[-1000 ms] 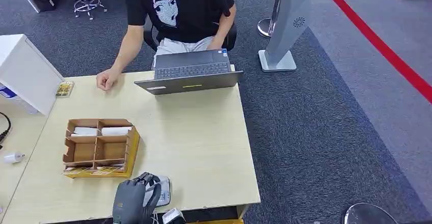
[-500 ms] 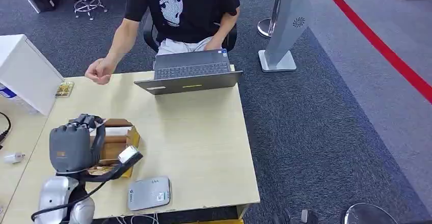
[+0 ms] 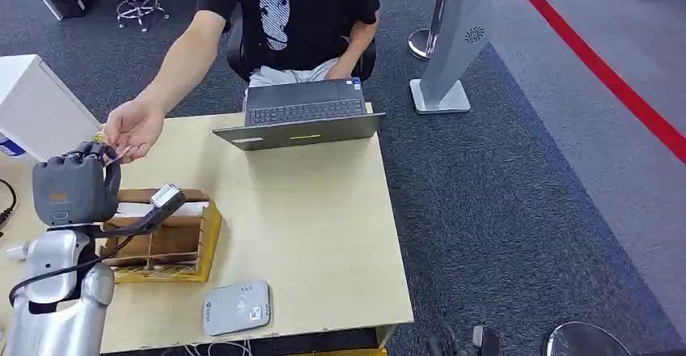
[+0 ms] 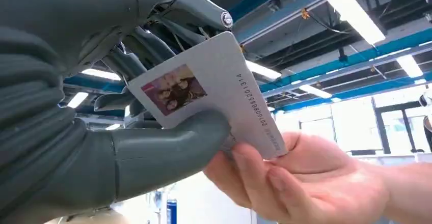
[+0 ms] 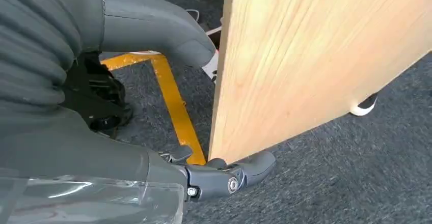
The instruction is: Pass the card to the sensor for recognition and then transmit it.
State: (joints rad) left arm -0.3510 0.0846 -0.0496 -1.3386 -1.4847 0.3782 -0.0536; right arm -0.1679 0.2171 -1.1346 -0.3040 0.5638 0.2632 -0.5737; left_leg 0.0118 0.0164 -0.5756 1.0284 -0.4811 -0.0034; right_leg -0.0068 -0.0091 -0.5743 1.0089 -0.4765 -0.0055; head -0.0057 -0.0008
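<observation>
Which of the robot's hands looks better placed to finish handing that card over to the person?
The left hand. It already holds the card raised at the person's hand, whose fingers touch the card. The right hand hangs low beside the table.

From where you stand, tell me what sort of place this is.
Probably an office or demo reception desk in an industrial-style hall: a person sits at a laptop on a wooden desk with a card sensor, grey carpet underfoot, and blue ceiling beams overhead.

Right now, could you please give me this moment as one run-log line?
phase: handover | left hand: holds card | person's hand: touching card | right hand: beside table
</observation>
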